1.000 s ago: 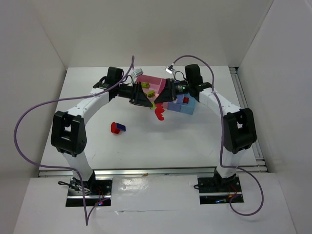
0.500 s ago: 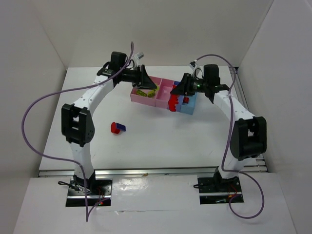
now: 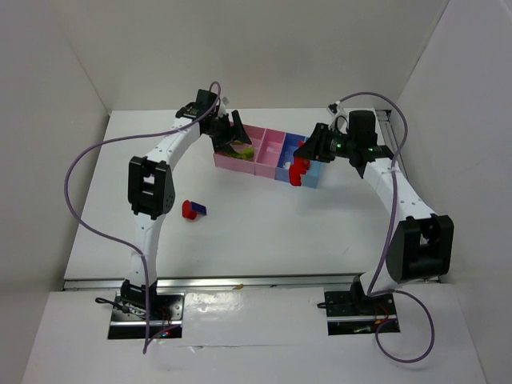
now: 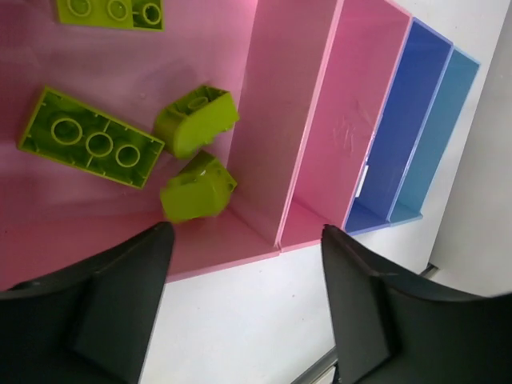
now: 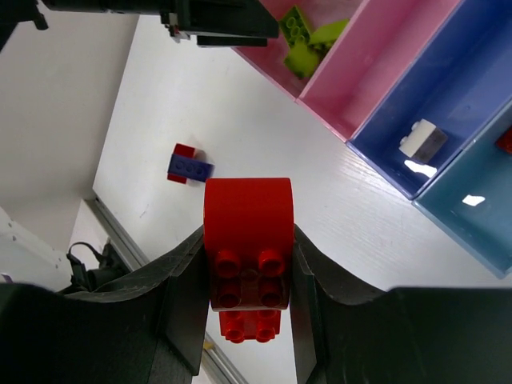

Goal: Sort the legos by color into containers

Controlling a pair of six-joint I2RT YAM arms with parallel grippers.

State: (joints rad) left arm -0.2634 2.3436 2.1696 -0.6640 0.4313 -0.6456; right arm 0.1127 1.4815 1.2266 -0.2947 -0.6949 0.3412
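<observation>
My left gripper [image 3: 233, 134] [image 4: 244, 256] hangs open over the near wall of the large pink container [image 3: 226, 162] [image 4: 272, 120], with nothing between its fingers. Several lime-green legos [image 4: 90, 138] lie inside that bin, and two curved ones [image 4: 198, 188] sit by its corner. My right gripper [image 3: 301, 162] [image 5: 248, 248] is shut on a red lego [image 3: 299, 170] [image 5: 248, 208], held above the table just in front of the blue compartment [image 5: 448, 88]. A cream lego [image 5: 424, 138] lies in the blue compartment. A red piece [image 5: 505, 141] shows in the light-blue compartment [image 3: 313, 175].
A red lego joined with a dark blue one [image 3: 192, 210] [image 5: 186, 164] lies on the white table at the left front. A small pink compartment [image 4: 344, 120] [image 3: 270, 149] sits between the large pink and the blue one. White walls enclose the table.
The left gripper carried a lime-green lego back over the large pink bin and opened; the piece now lies in the bin. The right gripper moved right with the red lego.
</observation>
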